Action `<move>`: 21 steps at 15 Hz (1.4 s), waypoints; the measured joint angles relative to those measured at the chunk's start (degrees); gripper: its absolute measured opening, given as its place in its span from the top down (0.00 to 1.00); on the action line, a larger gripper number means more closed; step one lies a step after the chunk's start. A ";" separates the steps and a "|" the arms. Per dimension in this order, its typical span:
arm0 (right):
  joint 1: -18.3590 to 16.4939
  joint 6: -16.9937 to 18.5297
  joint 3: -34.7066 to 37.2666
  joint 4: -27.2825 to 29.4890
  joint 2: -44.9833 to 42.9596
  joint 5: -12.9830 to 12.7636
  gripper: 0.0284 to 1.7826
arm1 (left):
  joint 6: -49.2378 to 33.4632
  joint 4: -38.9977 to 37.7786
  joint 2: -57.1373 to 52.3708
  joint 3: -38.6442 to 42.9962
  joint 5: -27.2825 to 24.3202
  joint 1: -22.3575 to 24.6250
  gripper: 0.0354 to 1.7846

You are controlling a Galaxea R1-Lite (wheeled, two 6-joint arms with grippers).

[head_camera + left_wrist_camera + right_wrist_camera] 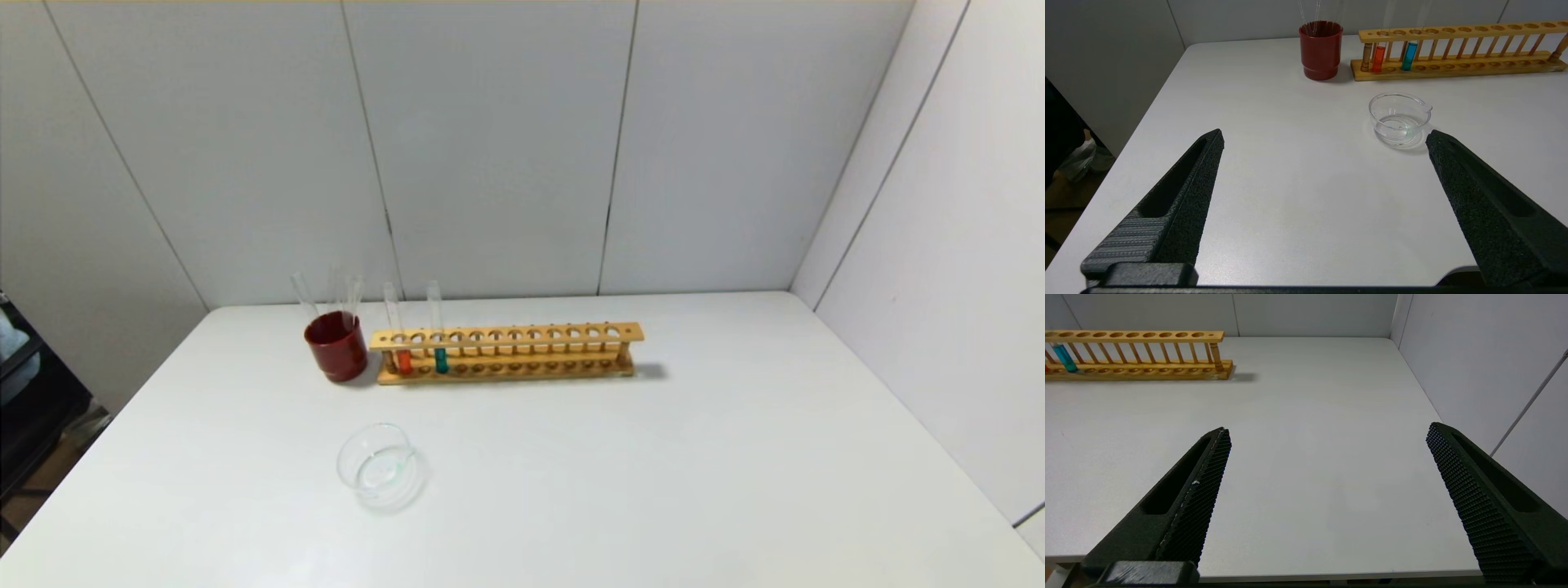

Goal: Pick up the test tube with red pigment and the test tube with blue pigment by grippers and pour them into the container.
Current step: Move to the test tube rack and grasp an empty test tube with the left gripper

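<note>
The test tube with red pigment (403, 359) and the test tube with blue pigment (441, 358) stand upright side by side at the left end of a wooden rack (522, 333). Both also show in the left wrist view, red (1378, 58) and blue (1408, 56). The container (377, 465), a clear glass dish, sits on the table in front of the rack's left end, also in the left wrist view (1399, 118). My left gripper (1325, 136) is open and empty near the table's front left. My right gripper (1329, 430) is open and empty over the front right. Neither shows in the head view.
A dark red cup (336, 346) holding clear colourless tubes stands left of the rack. The white table (653, 490) is bounded by grey walls behind and on the right. Its left edge drops to the floor beside dark furniture (24, 384).
</note>
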 joint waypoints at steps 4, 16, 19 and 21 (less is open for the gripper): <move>0.00 0.00 0.00 0.02 0.00 0.00 0.02 | 0.39 0.21 0.00 0.00 0.05 -0.02 0.02; 0.00 -0.01 0.00 0.05 0.00 0.00 0.02 | 0.22 5.29 14.46 -21.43 -3.30 -0.09 0.02; 0.00 -0.01 0.00 0.02 0.00 0.00 0.02 | -0.55 2.12 30.17 -32.23 -5.02 -0.20 0.02; 0.00 -0.01 0.00 0.02 0.00 0.00 0.02 | -0.87 -2.58 42.16 -38.27 -5.63 -0.84 0.02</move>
